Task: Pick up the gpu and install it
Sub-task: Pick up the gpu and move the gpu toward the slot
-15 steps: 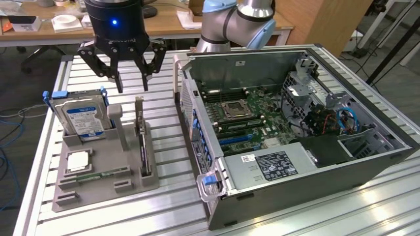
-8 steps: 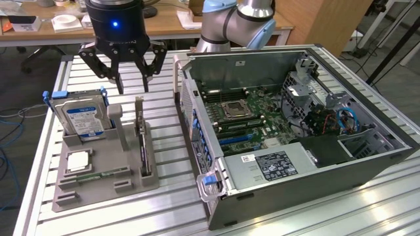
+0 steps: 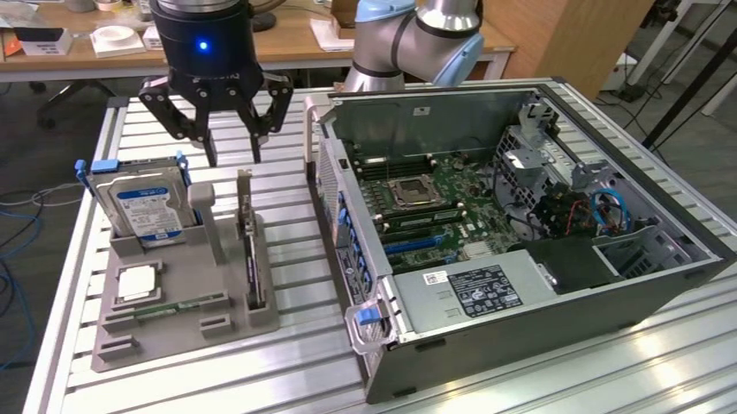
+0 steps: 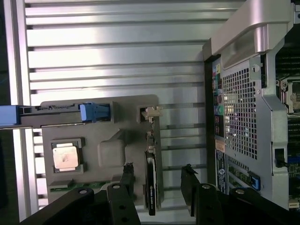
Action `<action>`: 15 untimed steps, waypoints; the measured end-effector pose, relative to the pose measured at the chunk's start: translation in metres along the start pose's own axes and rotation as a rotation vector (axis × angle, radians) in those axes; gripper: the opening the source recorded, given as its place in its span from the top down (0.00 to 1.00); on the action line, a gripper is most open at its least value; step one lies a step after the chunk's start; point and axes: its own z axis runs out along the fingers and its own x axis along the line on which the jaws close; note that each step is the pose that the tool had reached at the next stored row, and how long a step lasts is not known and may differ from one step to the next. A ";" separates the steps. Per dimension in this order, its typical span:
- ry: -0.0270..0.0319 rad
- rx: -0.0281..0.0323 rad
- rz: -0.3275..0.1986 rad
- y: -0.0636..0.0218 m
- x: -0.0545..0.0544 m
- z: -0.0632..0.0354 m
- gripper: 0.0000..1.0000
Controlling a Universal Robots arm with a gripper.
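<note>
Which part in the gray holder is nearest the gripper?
The gpu, the thin card standing on edge nearest the computer case; the hard drive and processor sit farther off.

Wooden desk [image 3: 288,45] behind; dark floor [image 3: 34,155]; blue cables [image 3: 16,210] trailing; possibly chair base [image 3: 72,93].

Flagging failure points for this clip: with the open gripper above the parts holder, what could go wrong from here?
1. The gpu stands on its thin edge in the gray holder; if the open gripper descends off-centre, a finger could strike the card's top edge.
2. The hard drive stands upright close beside it, so a finger may clip it.
</note>
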 end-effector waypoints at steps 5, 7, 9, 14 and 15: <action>0.0000 0.0003 0.000 -0.0001 0.000 0.0020 0.47; 0.0000 0.0004 0.000 -0.0002 0.000 0.0025 0.47; -0.0001 0.0003 0.000 -0.0004 0.000 0.0030 0.47; -0.0001 0.0003 0.000 -0.0007 -0.001 0.0043 0.47; -0.0001 0.0003 0.000 -0.0008 -0.001 0.0046 0.47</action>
